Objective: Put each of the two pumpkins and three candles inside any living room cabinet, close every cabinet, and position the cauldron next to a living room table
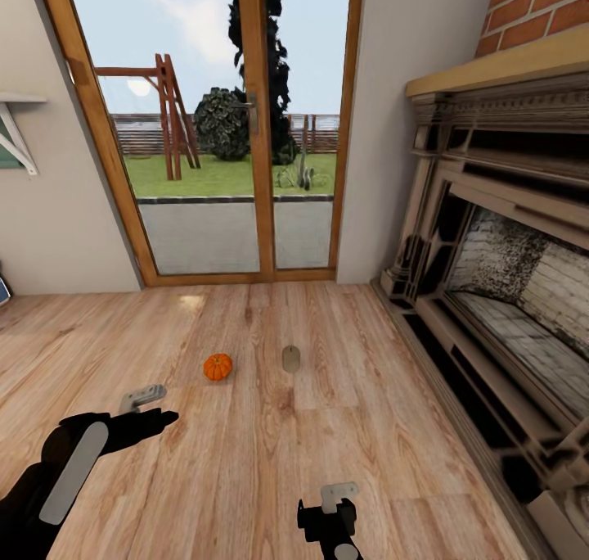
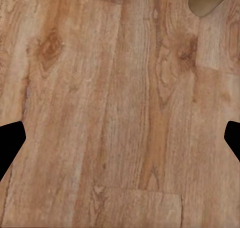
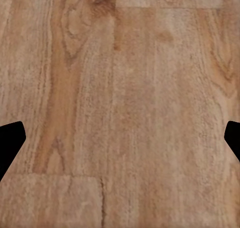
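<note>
While both grippers hung spread open and empty over the wooden floor [image 1: 270,462], the pumpkin [image 1: 218,367] lay ahead of the left gripper [image 1: 150,408], well apart, with a candle [image 1: 291,359] just beside it; the right gripper [image 1: 335,507] was farther back, the fireplace [image 1: 499,282] on the right

Orange pumpkin [image 1: 218,367] sits upright on the floor, grey-brown candle [image 1: 290,358] standing just right of it, apart.
</note>
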